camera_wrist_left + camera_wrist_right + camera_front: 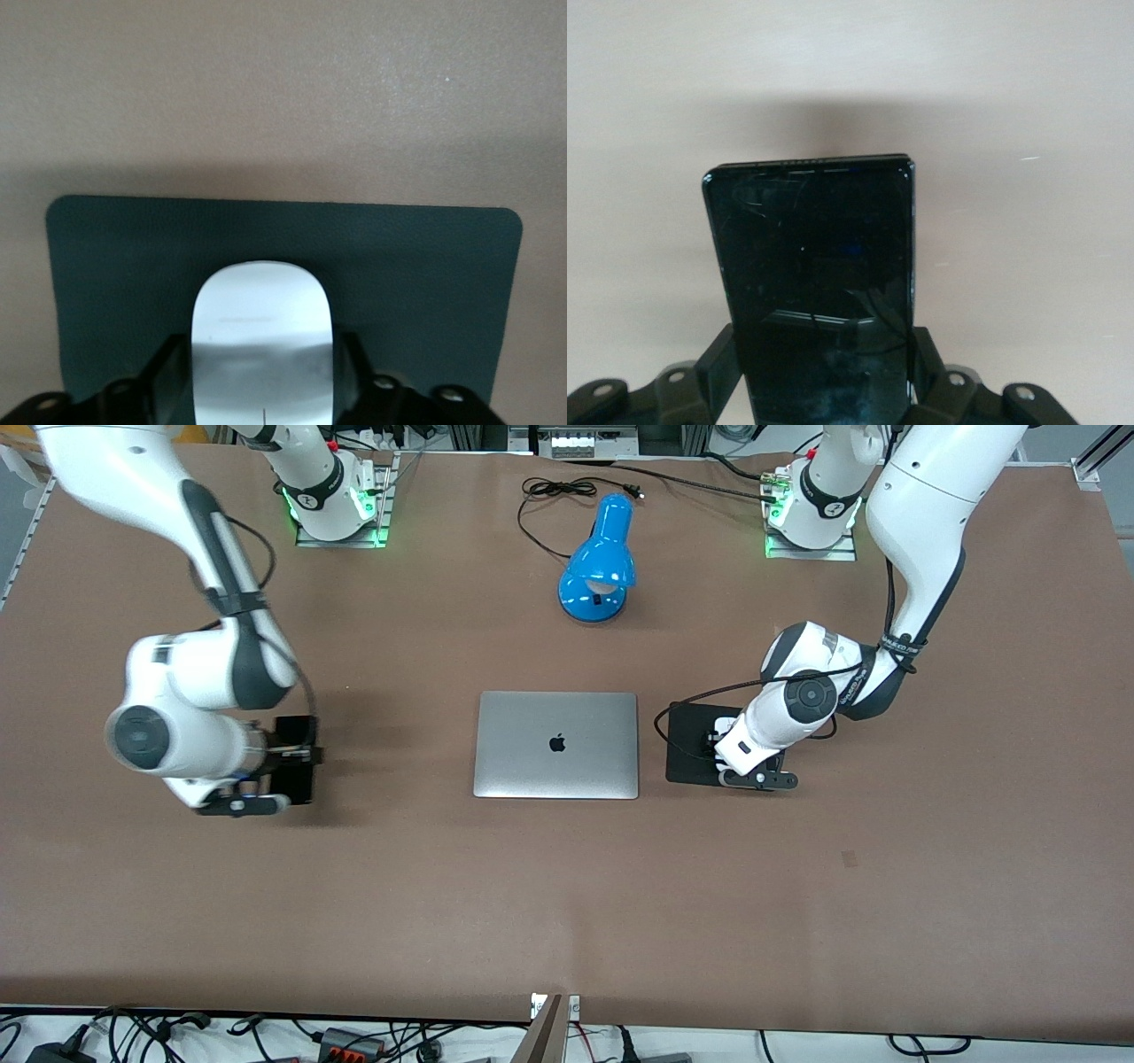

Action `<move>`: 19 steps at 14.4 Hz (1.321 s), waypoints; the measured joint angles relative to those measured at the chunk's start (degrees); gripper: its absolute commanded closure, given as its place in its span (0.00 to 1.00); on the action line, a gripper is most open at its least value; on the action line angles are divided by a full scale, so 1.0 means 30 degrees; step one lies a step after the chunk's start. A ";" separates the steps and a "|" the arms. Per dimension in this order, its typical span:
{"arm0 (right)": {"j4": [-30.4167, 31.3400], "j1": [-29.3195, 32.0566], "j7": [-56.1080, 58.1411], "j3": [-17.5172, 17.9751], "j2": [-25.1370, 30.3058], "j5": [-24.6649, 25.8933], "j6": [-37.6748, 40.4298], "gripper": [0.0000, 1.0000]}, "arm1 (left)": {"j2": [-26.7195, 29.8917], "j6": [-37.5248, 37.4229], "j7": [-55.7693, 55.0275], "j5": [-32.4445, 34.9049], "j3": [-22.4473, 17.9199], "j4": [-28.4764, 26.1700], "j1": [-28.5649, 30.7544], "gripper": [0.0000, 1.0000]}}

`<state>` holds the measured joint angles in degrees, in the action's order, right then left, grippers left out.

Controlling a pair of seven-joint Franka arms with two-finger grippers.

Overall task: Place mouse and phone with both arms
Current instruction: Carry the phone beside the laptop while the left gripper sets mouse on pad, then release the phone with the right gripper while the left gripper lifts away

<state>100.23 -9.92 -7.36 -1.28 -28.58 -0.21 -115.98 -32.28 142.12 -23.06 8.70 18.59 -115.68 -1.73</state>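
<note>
The white mouse [263, 328] sits between the fingers [168, 376] of my left gripper [263, 390], which is opening, over the black mouse pad [115, 283]. In the front view the left gripper [728, 751] is low over the pad [687, 744], beside the laptop toward the left arm's end, and a bit of the mouse [723, 724] shows. My right gripper [824, 381] is shut on the black phone [811, 257], well above bare table. In the front view the right gripper [282, 755] and the phone [298, 779] are toward the right arm's end.
A closed silver laptop [556, 744] lies at the table's middle. A blue desk lamp [601, 558] lies farther from the front camera, with its black cord [554, 491] near the bases. Brown table stretches open nearer the front camera.
</note>
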 measured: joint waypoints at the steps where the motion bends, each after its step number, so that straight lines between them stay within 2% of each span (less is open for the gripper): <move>1: 0.0002 -0.0743 -0.0708 0.0013 -0.0162 -0.0003 -0.0014 0.83 | 0.0002 0.0030 -0.0038 0.0196 -0.0029 0.0049 0.0030 0.00; 6: 0.0027 -0.3452 -0.3825 0.0035 -0.1261 -0.0024 -0.0865 0.83 | 0.0739 -0.0256 -0.0042 0.0303 -0.0208 0.0691 0.0182 0.00; 10: 0.0072 -0.4526 -0.4514 0.0033 -0.2374 -0.1277 -0.2241 0.83 | 0.2014 -0.5048 -0.0042 0.0369 -0.0223 0.2764 0.0265 0.00; 13: 0.0110 -0.4604 -0.4562 0.0001 -0.2912 -0.2391 -0.2855 0.83 | 0.2145 -0.6921 0.0054 0.0450 -0.0257 0.3882 0.0780 0.00; 19: 0.0294 -0.5124 -0.4675 -0.0007 -0.3163 -0.3236 -0.3121 0.83 | 0.2112 -0.7264 0.4972 0.0541 -0.0319 0.4693 0.3189 0.00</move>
<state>101.11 -25.29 -21.39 -1.30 -38.07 -9.92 -125.35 -25.94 120.33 -8.14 10.32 17.63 -101.61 7.84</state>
